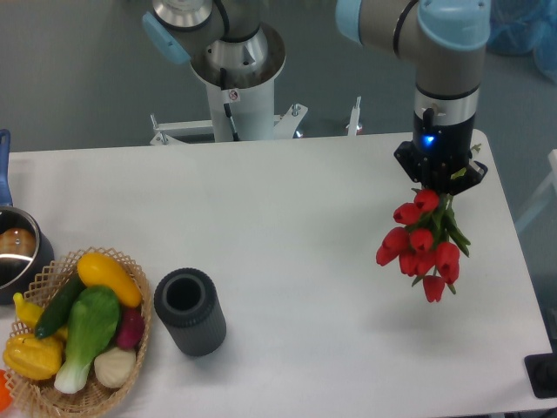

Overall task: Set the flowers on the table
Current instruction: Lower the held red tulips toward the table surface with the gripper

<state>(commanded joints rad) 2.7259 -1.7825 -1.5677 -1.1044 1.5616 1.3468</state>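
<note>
While hanging above table (261,226), end effector (441,178) grips flowers (422,244) by stems; no legible writing.

**Grey tubes, blue caps, black tool**

The arm (448,52) is built of smooth grey tubes joined by rounded joints with pale blue caps. One blue cap shows at the upper left, another at the top centre, and a broad blue shell wraps the wrist joint. Below that a silver-grey band leads into a black collar carrying a small glowing blue light. The gripper (441,178) under it is black and angular, with a flared housing. The base column (235,83) is white with a shiny metal ring on top; a thin black cable runs down its front beside a small sticker. Grey metal brackets with bolts flank its foot.
</note>
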